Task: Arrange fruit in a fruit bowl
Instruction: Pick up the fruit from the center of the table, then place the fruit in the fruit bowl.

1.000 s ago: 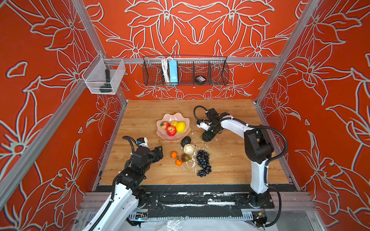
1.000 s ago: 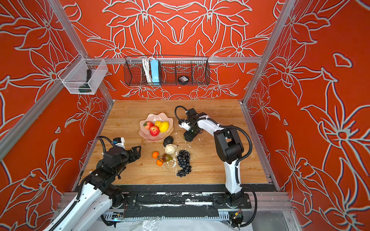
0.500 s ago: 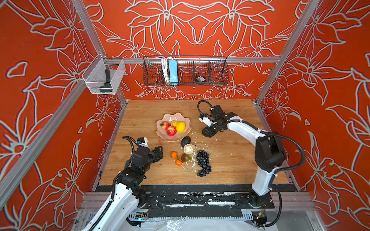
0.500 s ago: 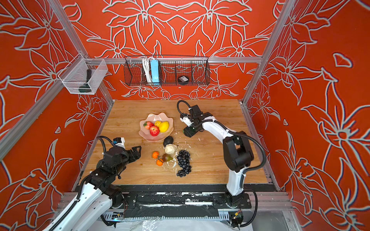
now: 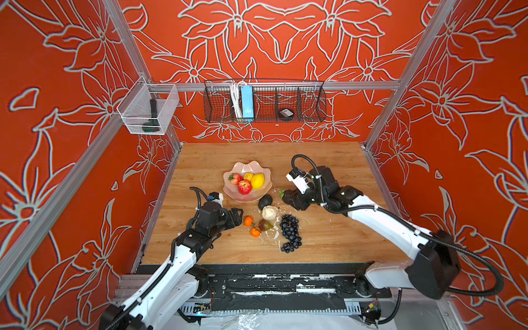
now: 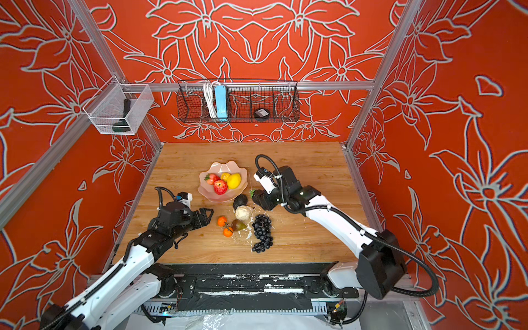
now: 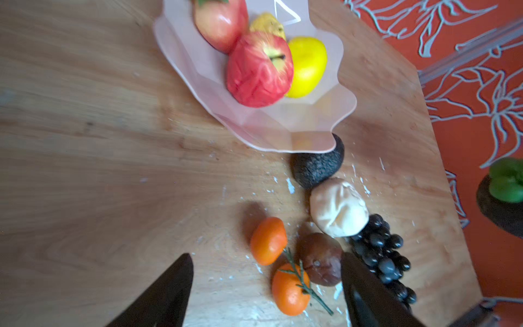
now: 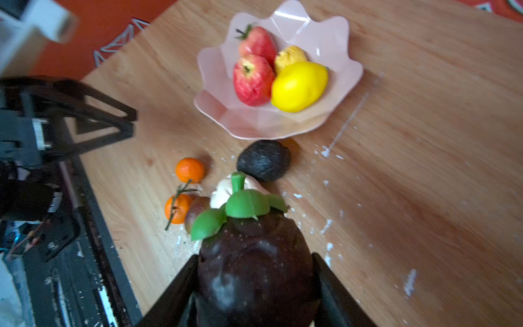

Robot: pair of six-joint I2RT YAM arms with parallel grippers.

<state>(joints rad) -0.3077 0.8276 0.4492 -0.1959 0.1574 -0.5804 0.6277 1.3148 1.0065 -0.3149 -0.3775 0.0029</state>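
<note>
Right wrist view: clamped in the right gripper point(image 8: 256, 294), a dark fruit point(image 8: 249, 249) with green cap, off the table point(image 8: 424, 170), short of the bowl point(image 8: 249, 124); bowl mid-table, a little toward the left edge, holding apple point(image 8: 252, 80), strawberry point(image 8: 257, 42), lemon point(image 8: 298, 86); avocado point(image 8: 263, 160) touching its near rim. Likely to bounce off the lemon and over the low rim if let go too high; onto the avocado if let go early. Left gripper point(image 5: 238, 217) apart, empty, beside the oranges point(image 5: 248, 220); risk of a clash if sent bowlward too.

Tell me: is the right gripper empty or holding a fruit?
Holding. In the right wrist view, the right gripper is shut on a dark fruit with green leaves.
</note>
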